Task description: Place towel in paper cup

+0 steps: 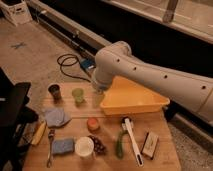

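The towel is a crumpled blue-grey cloth lying on the left side of the wooden table. Toward the front of the table, the white paper cup stands upright to the right of a flat blue pad. My white arm reaches in from the right. Its gripper hangs open above the table's back edge, between the green cup and the yellow bin. It holds nothing and is well behind and to the right of the towel.
A dark cup stands at the back left. An orange fruit, dark grapes, a green vegetable, a white brush, a small box, a fork and a banana lie about the table.
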`<state>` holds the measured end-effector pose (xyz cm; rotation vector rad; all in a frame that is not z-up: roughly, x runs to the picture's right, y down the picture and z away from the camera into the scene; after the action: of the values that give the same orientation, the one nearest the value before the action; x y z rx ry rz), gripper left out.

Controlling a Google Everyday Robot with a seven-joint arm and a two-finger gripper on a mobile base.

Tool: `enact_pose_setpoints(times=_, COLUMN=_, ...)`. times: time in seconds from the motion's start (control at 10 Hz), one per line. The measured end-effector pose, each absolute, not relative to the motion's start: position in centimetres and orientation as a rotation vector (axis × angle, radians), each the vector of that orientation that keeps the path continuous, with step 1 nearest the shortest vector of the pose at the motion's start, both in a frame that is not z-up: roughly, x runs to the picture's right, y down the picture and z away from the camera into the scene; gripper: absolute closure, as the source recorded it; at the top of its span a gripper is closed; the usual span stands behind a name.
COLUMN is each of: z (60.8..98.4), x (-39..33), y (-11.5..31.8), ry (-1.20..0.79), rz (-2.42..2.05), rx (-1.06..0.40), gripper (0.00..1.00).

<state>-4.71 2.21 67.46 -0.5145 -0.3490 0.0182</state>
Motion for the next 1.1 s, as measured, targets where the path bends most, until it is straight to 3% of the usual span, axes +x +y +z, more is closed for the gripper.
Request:
enact_pose_setpoints(times=0.4, z=68.6, x=-6.3, y=2.4, ry=-0.370, rz=-0.016, rx=-0.539, gripper=0.20)
enact_pose_setpoints(times=1.1, z=75.3, x=-15.2, y=6.2, ry=-0.428, rz=-0.179, rx=-0.648, gripper=0.20)
